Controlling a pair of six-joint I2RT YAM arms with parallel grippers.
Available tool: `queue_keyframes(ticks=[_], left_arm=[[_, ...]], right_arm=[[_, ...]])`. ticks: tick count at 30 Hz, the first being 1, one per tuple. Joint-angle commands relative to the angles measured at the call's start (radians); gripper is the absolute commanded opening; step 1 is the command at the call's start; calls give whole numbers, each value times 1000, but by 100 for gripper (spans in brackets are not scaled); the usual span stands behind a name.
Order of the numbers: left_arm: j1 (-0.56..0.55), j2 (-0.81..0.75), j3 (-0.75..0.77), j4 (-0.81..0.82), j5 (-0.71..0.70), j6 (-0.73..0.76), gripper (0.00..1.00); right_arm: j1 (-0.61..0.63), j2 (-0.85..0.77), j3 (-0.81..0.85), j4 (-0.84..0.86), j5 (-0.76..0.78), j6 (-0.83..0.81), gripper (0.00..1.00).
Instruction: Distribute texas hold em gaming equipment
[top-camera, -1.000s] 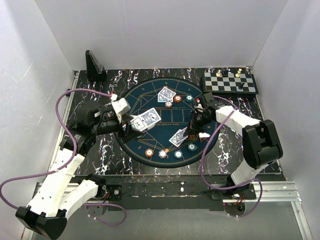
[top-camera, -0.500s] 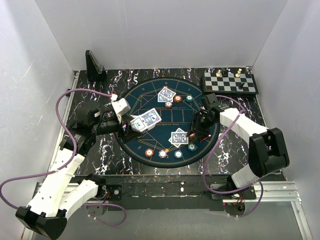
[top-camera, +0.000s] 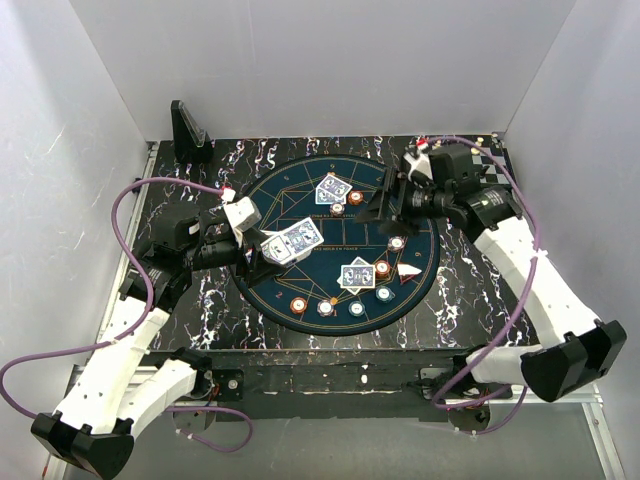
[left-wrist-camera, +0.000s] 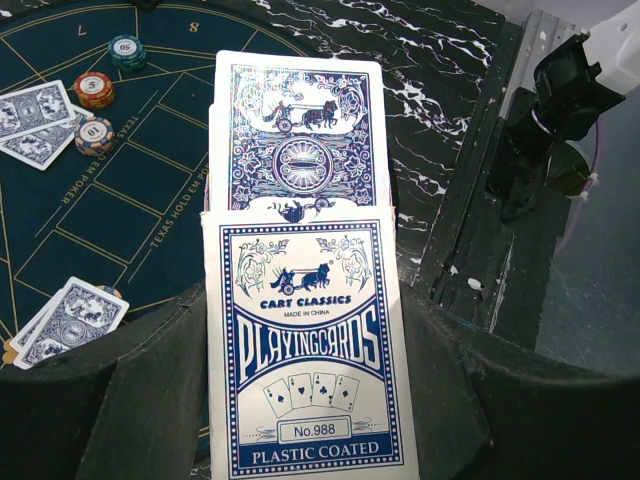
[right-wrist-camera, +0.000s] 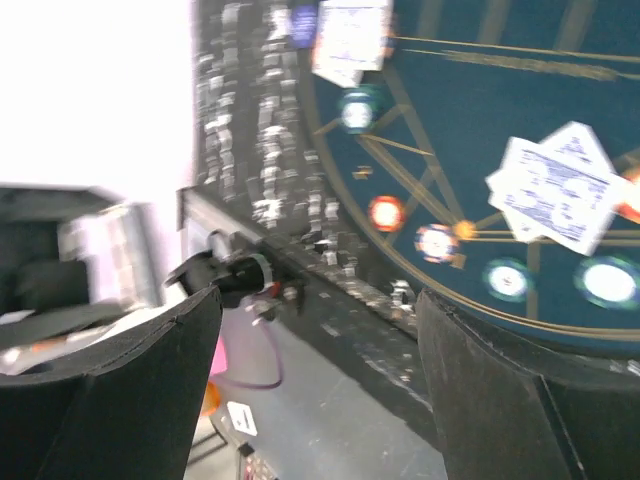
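Note:
My left gripper (top-camera: 272, 247) is shut on a blue-and-white card box (left-wrist-camera: 305, 360) held over the left part of the round mat (top-camera: 300, 200); several cards stick out of its top. Two pairs of cards lie on the mat, one at the back (top-camera: 333, 188) and one at the near right (top-camera: 358, 273). Several poker chips lie around them, such as an orange one (top-camera: 355, 197) and a teal one (top-camera: 357, 308). My right gripper (top-camera: 385, 205) hangs open and empty above the mat's right side. The right wrist view is blurred, showing cards (right-wrist-camera: 560, 195) and chips (right-wrist-camera: 437, 243) beyond its fingers (right-wrist-camera: 110, 400).
The chessboard (top-camera: 493, 148) at the back right is mostly hidden behind my right arm. A black stand (top-camera: 188, 128) sits at the back left corner. A small white piece (top-camera: 408, 269) lies on the mat's right edge. White walls close in the table on three sides.
My right gripper let go of two cards at the mat's near right, opened wide, then rose and swung toward the back right. The left gripper and its card box have not moved.

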Motion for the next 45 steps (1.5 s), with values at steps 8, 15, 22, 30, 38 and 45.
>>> queue_keyframes(ticks=[8, 15, 22, 30, 38, 45], left_arm=[[5, -12, 20, 14, 26, 6, 0], [5, -8, 28, 2, 29, 26, 0], [5, -12, 28, 2, 24, 23, 0], [3, -15, 36, 2, 27, 17, 0], [5, -18, 40, 4, 27, 12, 0], [5, -15, 48, 4, 29, 9, 0]], right_arm=[[254, 209, 318, 71, -132, 58, 88], [321, 266, 278, 139, -163, 96, 89], [327, 252, 219, 214, -203, 145, 80], [324, 234, 183, 206, -192, 148, 57], [297, 197, 163, 185, -178, 145, 47], [274, 163, 148, 170, -175, 141, 41]])
